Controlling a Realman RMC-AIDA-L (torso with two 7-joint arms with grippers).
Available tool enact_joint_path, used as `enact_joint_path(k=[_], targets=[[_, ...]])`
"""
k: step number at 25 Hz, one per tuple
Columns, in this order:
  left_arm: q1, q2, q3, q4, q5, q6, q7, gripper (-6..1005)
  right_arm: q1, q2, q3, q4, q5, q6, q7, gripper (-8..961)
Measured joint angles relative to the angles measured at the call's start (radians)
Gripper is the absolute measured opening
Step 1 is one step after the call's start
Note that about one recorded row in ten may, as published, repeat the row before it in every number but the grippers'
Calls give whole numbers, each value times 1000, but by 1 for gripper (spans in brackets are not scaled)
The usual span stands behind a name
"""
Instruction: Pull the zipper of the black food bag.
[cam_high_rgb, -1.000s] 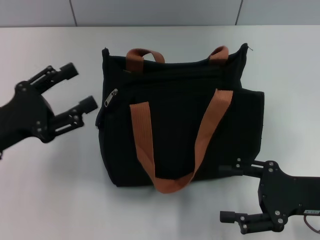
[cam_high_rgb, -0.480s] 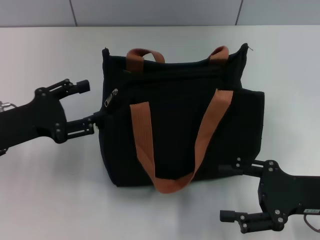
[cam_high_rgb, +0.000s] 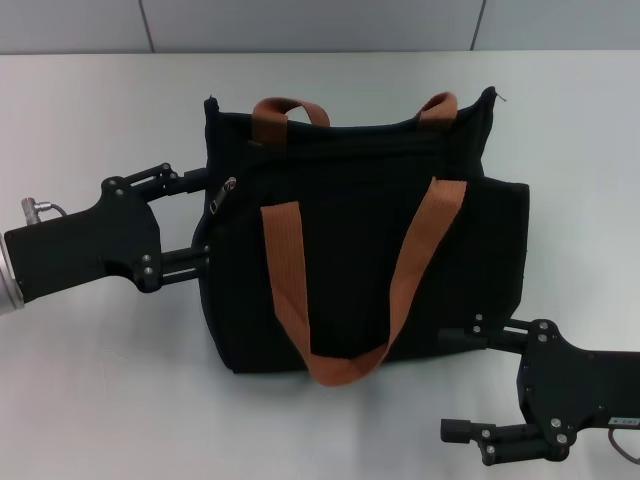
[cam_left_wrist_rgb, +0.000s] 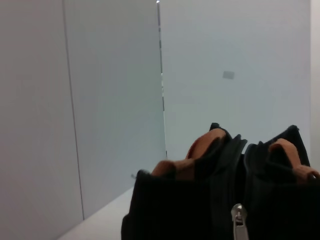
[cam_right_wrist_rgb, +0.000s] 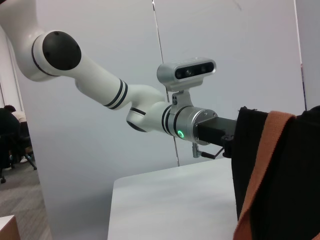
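The black food bag (cam_high_rgb: 360, 235) stands upright on the white table (cam_high_rgb: 100, 400), with rust-orange straps (cam_high_rgb: 285, 290) across it. The silver zipper pull (cam_high_rgb: 227, 192) hangs at the left end of the zipper track. My left gripper (cam_high_rgb: 204, 220) is open at the bag's left end, one finger above the pull and one below, both fingertips at the fabric. The left wrist view shows the pull (cam_left_wrist_rgb: 238, 219) close ahead on the bag (cam_left_wrist_rgb: 175, 210). My right gripper (cam_high_rgb: 452, 386) is open and empty near the bag's lower right corner.
The right wrist view shows the bag's near end (cam_right_wrist_rgb: 300, 175), an orange strap (cam_right_wrist_rgb: 260, 175) and my left arm (cam_right_wrist_rgb: 175, 120) beyond it. A grey wall (cam_high_rgb: 320, 25) runs behind the table. Bare table lies to the left of the bag and in front of it.
My left gripper has moved right to the bag's left end and now straddles the zipper pull. The bag and the right arm have not moved.
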Motion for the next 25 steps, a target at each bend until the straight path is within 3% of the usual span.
enact_joint_path(k=[2,7,25], targets=[[2,-4,-9,0,-2,2,31,824,-1,0,1,0,0,0,0,832],[2,-10,-28,0,-5,-1,42,625,-2,0,2,0,0,0,0,832],[2,-20,-34,5,-30,6,48,108,0,2,0,0,3,-8,0,832]])
